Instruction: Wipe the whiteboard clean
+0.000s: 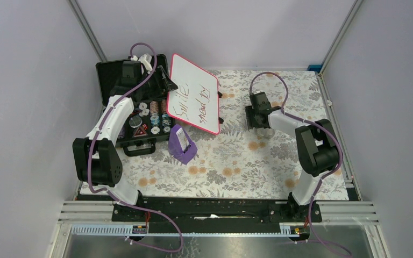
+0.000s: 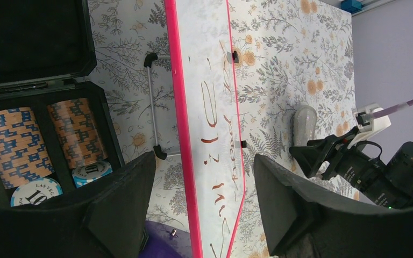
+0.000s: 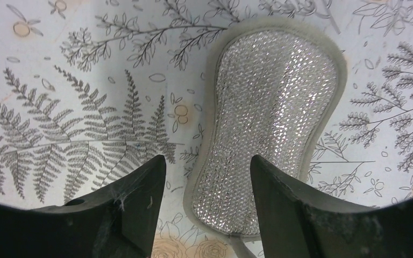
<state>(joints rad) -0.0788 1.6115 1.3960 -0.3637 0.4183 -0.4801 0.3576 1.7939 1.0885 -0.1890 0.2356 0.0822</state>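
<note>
Across the floral table (image 1: 236,166), the whiteboard (image 1: 196,94) stands tilted at far left beside the black case (image 1: 113,75), its dark writing unwiped. It looks light, stiff and slick, likely to skid or tip under a wipe, so I'd brace it by the red rim. My left gripper (image 2: 204,177) gapes wide at that rim, and my right gripper (image 3: 207,172), also spread and empty, hovers over the soft sparkly pad (image 3: 269,118).

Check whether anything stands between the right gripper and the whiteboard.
Nothing visible does. Only bare floral table cover lies between the right gripper and the whiteboard; the silver sponge lies below its open fingers, off that path.
</note>
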